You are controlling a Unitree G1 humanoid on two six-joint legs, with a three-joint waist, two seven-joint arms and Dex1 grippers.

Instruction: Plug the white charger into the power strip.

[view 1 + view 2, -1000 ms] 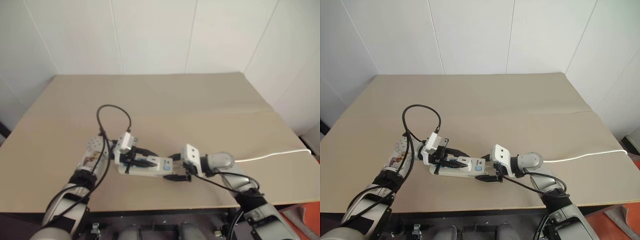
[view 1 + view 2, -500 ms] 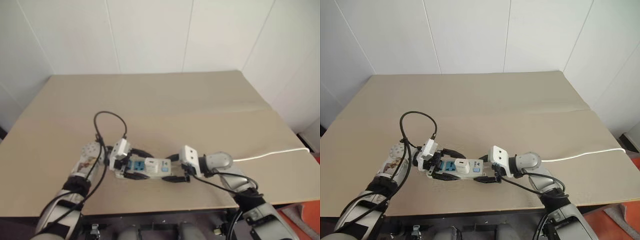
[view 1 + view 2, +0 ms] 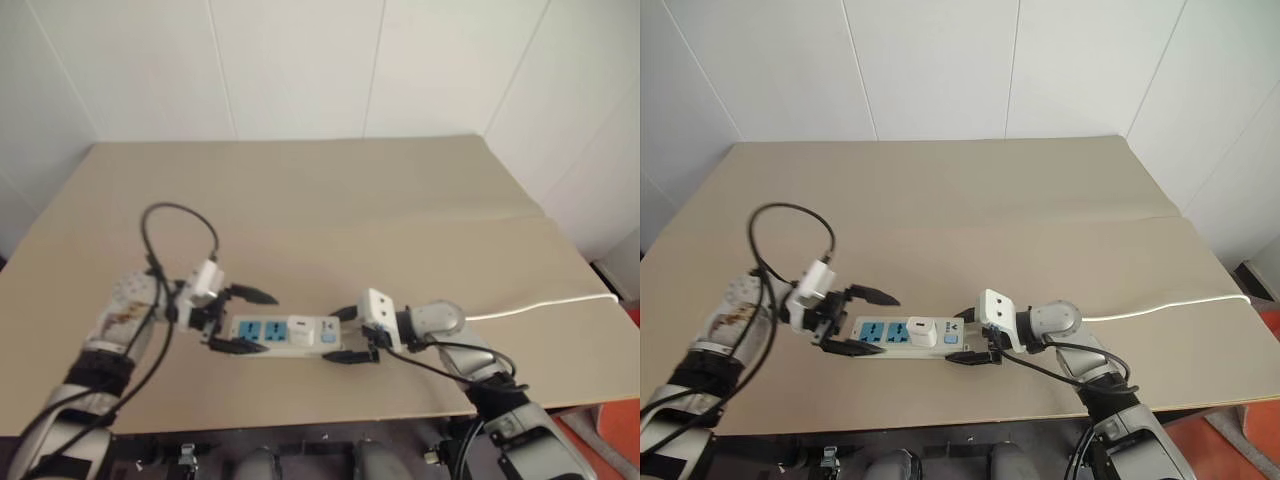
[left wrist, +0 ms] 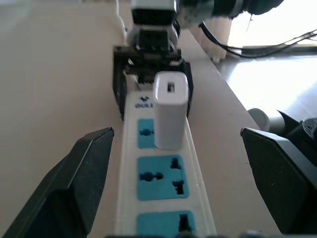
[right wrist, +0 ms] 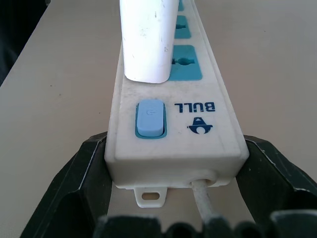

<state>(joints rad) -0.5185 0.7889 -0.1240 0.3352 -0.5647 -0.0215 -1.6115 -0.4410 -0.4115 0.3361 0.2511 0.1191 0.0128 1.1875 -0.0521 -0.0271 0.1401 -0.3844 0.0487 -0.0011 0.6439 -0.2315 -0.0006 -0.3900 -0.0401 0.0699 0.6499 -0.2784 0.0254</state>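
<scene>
now the desk (image 3: 330,190) carries the power strip (image 3: 902,334) near its front edge, lying crosswise, its thin white cable (image 3: 540,308) running off toward the right side. the change: half a second ago the left jaws (image 3: 240,320) sat around the strip's left end with the plug between them; they have since drawn back to the left and hang spread wide, holding nothing, just off that end. the white charger (image 3: 922,330) is left standing upright in the socket nearest the switch, so the plugging looks done, judged from how squarely it sits. the right jaws (image 3: 975,340) are at the cable end as before, one finger on either side of the strip; they look clamped, not slack. the left wrist view gives the two bare blue sockets and the charger's flush seat; the right wrist view gives the blue switch (image 5: 150,118), hidden from the left one by the charger.
</scene>
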